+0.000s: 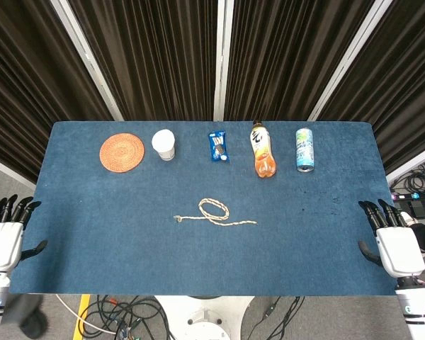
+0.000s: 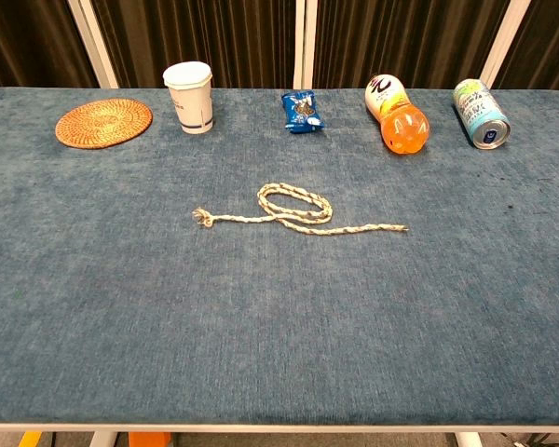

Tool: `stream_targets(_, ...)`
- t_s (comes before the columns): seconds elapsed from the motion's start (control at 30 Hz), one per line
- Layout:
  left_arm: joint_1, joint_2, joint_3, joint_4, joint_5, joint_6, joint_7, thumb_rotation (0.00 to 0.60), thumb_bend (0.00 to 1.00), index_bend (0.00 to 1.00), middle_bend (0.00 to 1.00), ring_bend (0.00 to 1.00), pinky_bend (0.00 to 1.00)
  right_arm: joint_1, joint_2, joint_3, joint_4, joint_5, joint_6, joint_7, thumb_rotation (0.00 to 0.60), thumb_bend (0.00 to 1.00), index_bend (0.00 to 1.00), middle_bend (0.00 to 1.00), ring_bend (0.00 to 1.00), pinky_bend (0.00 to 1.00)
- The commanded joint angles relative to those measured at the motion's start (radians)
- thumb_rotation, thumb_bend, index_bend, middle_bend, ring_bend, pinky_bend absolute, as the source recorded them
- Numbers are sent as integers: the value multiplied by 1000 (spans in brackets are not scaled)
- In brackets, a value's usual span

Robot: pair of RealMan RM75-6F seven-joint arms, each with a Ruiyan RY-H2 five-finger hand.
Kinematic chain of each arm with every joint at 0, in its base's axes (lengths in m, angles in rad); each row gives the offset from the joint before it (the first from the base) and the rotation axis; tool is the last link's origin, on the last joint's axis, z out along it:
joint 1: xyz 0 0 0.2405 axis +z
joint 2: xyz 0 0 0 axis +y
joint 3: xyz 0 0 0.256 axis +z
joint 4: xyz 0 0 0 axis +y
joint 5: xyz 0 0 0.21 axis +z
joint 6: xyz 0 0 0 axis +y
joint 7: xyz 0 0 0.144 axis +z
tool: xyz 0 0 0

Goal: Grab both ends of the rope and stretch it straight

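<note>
A short beige rope [image 1: 214, 213] [image 2: 296, 212] lies near the middle of the blue table, coiled into one loop with a frayed end pointing left and a thin end pointing right. My left hand [image 1: 6, 237] hovers at the table's left edge, fingers apart and holding nothing. My right hand [image 1: 392, 241] hovers at the right edge, also with spread fingers and nothing in it. Both hands are far from the rope and appear only in the head view.
Along the far side stand a woven coaster [image 1: 122, 152], a white paper cup [image 1: 163, 144], a blue snack packet [image 1: 219, 146], an orange drink bottle [image 1: 263, 151] on its side and a can [image 1: 305, 149] on its side. Cables lie on the floor below.
</note>
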Motion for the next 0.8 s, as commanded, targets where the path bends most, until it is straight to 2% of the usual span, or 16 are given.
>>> stream_targets(0.03, -1, -2, 1, 3, -3, -5, -2, 600, 116, 193, 128, 18, 0, 1, 1, 1, -5, -1, 2, -6, 600, 254, 78, 121, 12, 130)
stream_targets(0.3, -2, -4, 10, 2, 9, -8, -7, 600, 117, 194, 128, 18, 0, 0, 36, 6, -38, -22, 25, -17, 600, 254, 78, 121, 12, 129)
stream_targets(0.43, -41, -5, 9, -8, 48, -45, -10, 600, 116, 193, 128, 18, 0, 6, 62, 14, -59, -29, 29, -22, 600, 254, 79, 121, 12, 129)
stream_targets(0.63, -211, -10, -29, -24, 104, -243, -64, 600, 132, 238, 155, 24, 0, 31, 83, 26, -83, -40, 10, -34, 600, 254, 79, 121, 12, 129)
stream_targets(0.8, -386, -92, -89, 36, 85, -436, -110, 600, 179, 319, 238, 112, 29, 42, 94, 30, -107, -42, 2, -57, 600, 254, 78, 121, 12, 129)
